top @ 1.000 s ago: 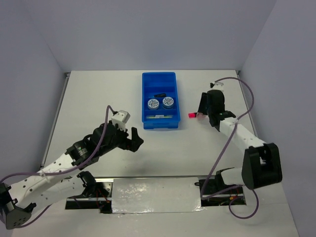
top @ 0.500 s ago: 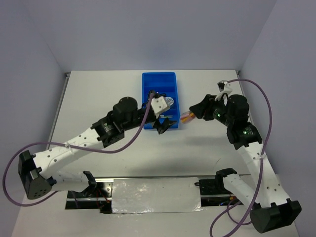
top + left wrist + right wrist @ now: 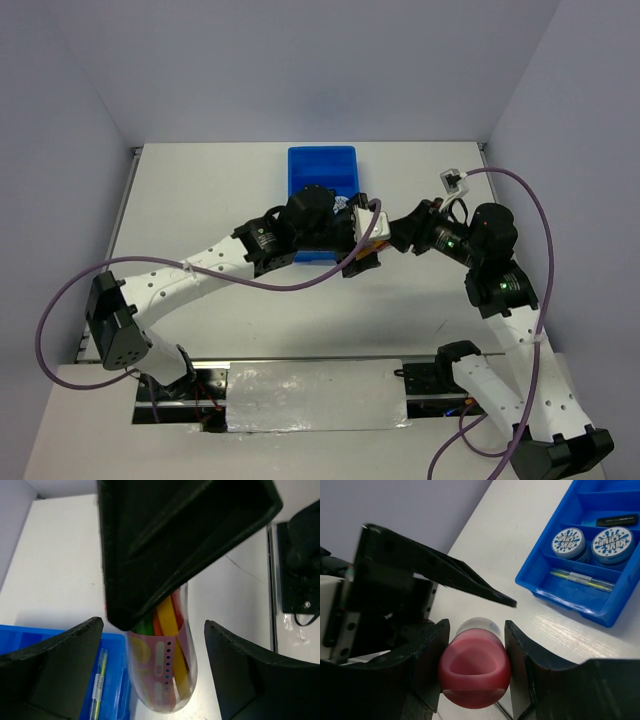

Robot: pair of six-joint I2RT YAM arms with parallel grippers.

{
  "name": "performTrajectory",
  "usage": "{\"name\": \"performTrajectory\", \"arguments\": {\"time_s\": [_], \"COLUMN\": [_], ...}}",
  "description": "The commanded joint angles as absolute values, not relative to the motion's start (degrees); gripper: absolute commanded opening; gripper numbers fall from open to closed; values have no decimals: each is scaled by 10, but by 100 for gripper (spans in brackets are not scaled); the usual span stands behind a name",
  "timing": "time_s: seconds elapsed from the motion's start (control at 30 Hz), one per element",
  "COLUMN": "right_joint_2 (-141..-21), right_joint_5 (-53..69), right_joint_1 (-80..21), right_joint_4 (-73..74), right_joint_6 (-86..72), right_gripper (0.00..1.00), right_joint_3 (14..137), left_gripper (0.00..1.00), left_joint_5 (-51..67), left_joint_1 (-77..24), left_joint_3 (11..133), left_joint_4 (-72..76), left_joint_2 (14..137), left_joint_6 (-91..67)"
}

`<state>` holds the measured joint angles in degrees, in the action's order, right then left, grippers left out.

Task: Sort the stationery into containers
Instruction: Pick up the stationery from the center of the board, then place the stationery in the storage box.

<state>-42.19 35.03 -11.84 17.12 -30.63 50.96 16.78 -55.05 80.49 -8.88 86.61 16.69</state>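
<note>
Right end effector (image 3: pixel 475 630): part-closed, gripping pink cylinder (image 3: pixel 475 672) by its capped end.
Left end effector (image 3: pixel 155 667): jaws wide, flanking the cylinder's clear end, apart from it.
Blue tray (image 3: pixel 600 612): just beside both end effectors.
Tray contents: two tubs (image 3: pixel 569 541) together, black marker (image 3: pixel 617 520), thin sticks (image 3: pixel 580 577), in three compartments.
</note>
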Motion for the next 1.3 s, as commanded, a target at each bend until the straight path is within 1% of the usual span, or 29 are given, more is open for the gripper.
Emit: {"name": "performTrajectory", "arguments": {"time_s": [0.0, 0.03, 0.07, 0.1, 0.13, 0.17, 0.2, 0.23, 0.27, 0.3, 0.33, 0.37, 0.4, 0.43, 0.47, 0.5, 0.53, 0.57, 0.63, 0.7, 0.77, 0.8, 0.87, 0.9, 0.97, 1.0, 1.1, 1.13, 1.27], "right_joint_2": [-418, -418, -417, -416, -415, -415, -415, -416, -416, -416, -414, -408, -403, -399, -392, -378, -369, -359, -330, -308, -272, -262, -257, -259, -277, -280, -297, -302, -331], "right_joint_5": [384, 385, 385, 384, 381, 380, 378, 373, 373, 374, 374, 360, 345, 326, 271, 239, 208, 142, 72, -16, -52, -65, -62, -59, -52, -37, -5, 23, 73], "right_joint_1": [-125, -128, -128, -130, -132, -133, -134, -136, -137, -137, -137, -137, -137, -137, -136, -136, -136, -135, -136, -136, -136, -135, -136, -135, -136, -136, -135, -136, -136], "right_joint_4": [103, 98, 95, 93, 94, 95, 97, 100, 99, 90, 84, 79, 77, 81, 88, 104, 113, 121, 162, 191, 205, 203, 215, 221, 228, 222, 188, 177, 142], "right_joint_6": [-337, -337, -338, -338, -337, -336, -331, -330, -327, -325, -326, -330, -331, -332, -334, -334, -336, -340, -338, -334, -325, -319, -297, -290, -273, -269, -265, -266, -269], "right_gripper": [0, 0, 0, 0, 0, 0, 0, 0, 0, 3, 14, 48, 62, 75, 84, 91, 92, 92, 92, 92, 94, 94, 94, 94, 94, 94, 94, 94, 94], "right_joint_3": [510, 509, 507, 507, 507, 507, 507, 506, 505, 498, 493, 490, 486, 483, 484, 486, 491, 492, 506, 514, 510, 505, 509, 510, 510, 501, 467, 457, 427], "left_gripper": [94, 84, 78, 64, 58, 54, 42, 33, 22, 0, 0, 0, 0, 0, 0, 0, 0, 0, 0, 0, 0, 0, 0, 0, 0, 0, 0, 0, 0], "left_joint_5": [211, 214, 210, 204, 198, 192, 188, 183, 179, 168, 157, 142, 125, 74, 53, 34, 7, 3, 4, 43, 115, 133, 172, 177, 191, 186, 198, 198, 182], "left_joint_1": [-552, -553, -553, -553, -553, -553, -553, -553, -553, -553, -553, -553, -553, -552, -550, -542, -534, -526, -484, -432, -394, -359, -318, -310, -298, -290, -267, -263, -262], "left_joint_3": [830, 838, 844, 848, 851, 853, 853, 854, 855, 853, 848, 843, 836, 818, 809, 801, 789, 787, 796, 807, 818, 826, 887, 955, 1025, 1070, 1098, 1106, 1155], "left_joint_4": [-102, -111, -115, -119, -122, -120, -121, -120, -118, -111, -103, -82, -69, -53, -41, -21, -14, -10, -10, -11, 22, 31, 8, -16, -93, -101, -56, -45, -45], "left_joint_2": [869, 875, 880, 882, 885, 887, 888, 887, 887, 883, 881, 877, 875, 868, 865, 865, 869, 874, 895, 910, 936, 948, 1010, 1065, 1119, 1158, 1197, 1208, 1275], "left_joint_6": [188, 189, 188, 188, 190, 188, 189, 188, 186, 185, 185, 188, 193, 207, 223, 239, 272, 291, 327, 340, 350, 352, 370, 389, 419, 436, 435, 442, 506]}}
